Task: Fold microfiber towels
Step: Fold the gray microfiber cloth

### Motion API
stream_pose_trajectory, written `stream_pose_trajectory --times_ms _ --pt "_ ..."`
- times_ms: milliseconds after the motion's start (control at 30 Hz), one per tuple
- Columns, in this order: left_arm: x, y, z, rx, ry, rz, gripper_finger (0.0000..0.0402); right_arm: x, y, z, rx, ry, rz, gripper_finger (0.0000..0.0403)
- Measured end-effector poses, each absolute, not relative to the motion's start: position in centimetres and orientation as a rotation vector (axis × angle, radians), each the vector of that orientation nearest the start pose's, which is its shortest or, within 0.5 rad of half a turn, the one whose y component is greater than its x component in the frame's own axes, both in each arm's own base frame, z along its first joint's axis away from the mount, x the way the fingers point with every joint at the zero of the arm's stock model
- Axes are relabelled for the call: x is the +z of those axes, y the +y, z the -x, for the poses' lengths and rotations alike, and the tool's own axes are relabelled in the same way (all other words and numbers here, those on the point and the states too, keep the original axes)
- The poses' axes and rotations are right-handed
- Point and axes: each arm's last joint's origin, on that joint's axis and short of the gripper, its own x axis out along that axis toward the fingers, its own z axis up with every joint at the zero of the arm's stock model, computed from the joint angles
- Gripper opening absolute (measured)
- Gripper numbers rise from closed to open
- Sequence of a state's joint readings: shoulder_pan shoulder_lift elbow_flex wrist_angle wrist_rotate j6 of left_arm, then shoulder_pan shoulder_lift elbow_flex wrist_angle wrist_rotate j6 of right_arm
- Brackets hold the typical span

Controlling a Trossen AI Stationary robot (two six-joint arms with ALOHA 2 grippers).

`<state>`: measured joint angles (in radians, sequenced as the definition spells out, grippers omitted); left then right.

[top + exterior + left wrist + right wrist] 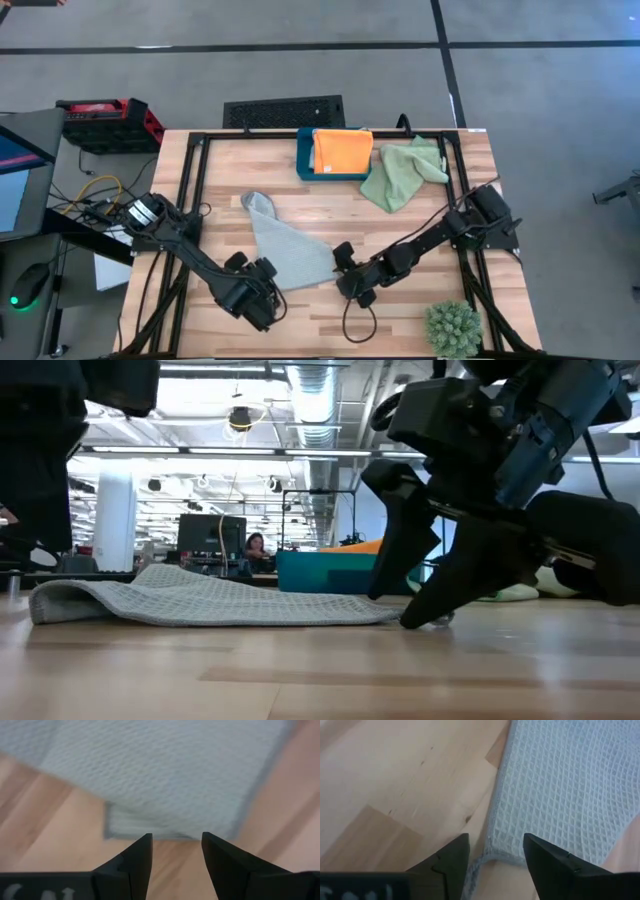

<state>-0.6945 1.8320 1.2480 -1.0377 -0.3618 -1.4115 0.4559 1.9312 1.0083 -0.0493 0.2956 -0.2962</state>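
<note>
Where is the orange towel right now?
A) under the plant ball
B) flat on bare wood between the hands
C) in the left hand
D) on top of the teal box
D: the orange towel lies on the teal box at the table's far edge.

orange towel [342,151] — lower layers hidden inside teal box [305,160] | plant ball [453,330] — cut by frame edge | person [256,546] beyond table — too small to tell

High view looks straight down; low view sits at tabletop level facing the room; both wrist views hover close over the pale blue-grey waffle-weave towel [285,250], seen in all four.
</note>
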Motion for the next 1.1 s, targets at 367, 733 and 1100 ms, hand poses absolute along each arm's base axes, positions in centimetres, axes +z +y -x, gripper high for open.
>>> stream_pose_trajectory --times_ms 367,733,1100 --pt "15.6 -18.1 -23.5 0.818 1.333 0.356 0.0165 11.0 14.5 -33.1 0.269 0.909 0.627 0.0087" --pt "14.6 -16.3 -23.6 0.832 1.400 0.314 0.0165 10.9 13.8 -33.3 0.274 0.932 0.603 0.0012" --pt "14.3 -13.0 -26.0 0.716 1.553 0.382 0.0165 10.9 13.8 -33.3 0.277 0.934 0.600 0.0010"
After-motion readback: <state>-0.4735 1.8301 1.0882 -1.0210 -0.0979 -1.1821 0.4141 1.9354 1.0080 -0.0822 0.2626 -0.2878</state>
